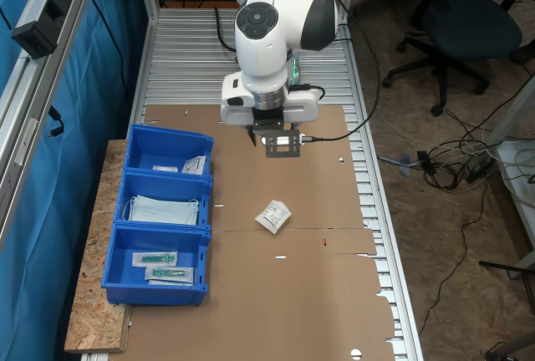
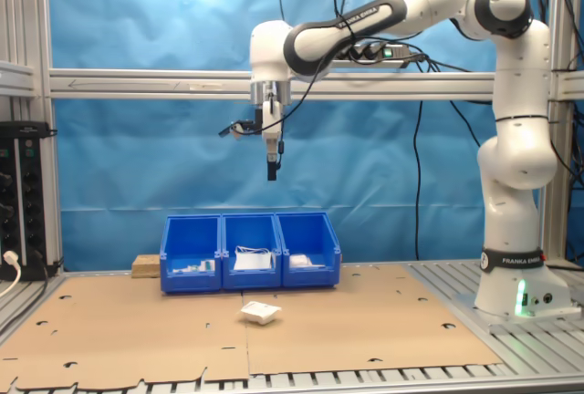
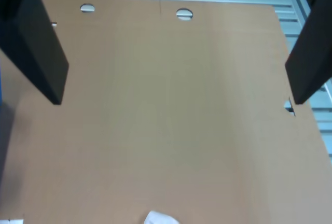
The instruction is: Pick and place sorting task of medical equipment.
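Observation:
A small white sealed packet point(image 1: 273, 216) of medical equipment lies on the brown cardboard, out in front of the blue bins; it also shows as the packet point(image 2: 260, 312) in the second exterior view and as a corner of the packet point(image 3: 160, 218) in the wrist view. My gripper point(image 1: 282, 147) hangs high above the cardboard, well clear of the packet, pointing down. In the second exterior view the gripper point(image 2: 272, 173) is far above the bins. The wrist view shows both dark fingers point(image 3: 37, 42) spread wide apart with nothing between them.
Three joined blue bins point(image 1: 160, 226) stand along the cardboard's edge at the first exterior view's left: one with a white packet point(image 1: 195, 164), one with light-blue masks point(image 1: 163, 210), one with clear packets of green items point(image 1: 163, 266). The arm's base point(image 2: 516, 294) stands on the slatted table.

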Robot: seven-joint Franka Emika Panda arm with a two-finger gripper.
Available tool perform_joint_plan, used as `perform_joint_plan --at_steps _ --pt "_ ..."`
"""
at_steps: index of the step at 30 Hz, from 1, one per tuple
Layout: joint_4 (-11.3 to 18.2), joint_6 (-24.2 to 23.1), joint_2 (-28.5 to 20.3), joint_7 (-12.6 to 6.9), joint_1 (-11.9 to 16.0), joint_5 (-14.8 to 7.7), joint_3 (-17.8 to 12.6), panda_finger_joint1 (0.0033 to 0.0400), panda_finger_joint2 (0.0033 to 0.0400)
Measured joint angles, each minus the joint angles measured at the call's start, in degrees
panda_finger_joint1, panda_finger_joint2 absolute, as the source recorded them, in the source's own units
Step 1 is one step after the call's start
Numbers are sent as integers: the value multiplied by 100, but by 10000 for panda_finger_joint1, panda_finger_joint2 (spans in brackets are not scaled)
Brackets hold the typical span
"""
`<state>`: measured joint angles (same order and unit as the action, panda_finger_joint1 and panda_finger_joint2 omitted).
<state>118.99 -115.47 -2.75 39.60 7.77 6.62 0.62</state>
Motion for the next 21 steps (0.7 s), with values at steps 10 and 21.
perform_joint_plan --at_steps 10,21 --pt "406 -1161 640 0 270 0 210 400 400" --pt "910 -1944 1007 0 332 109 293 400 400"
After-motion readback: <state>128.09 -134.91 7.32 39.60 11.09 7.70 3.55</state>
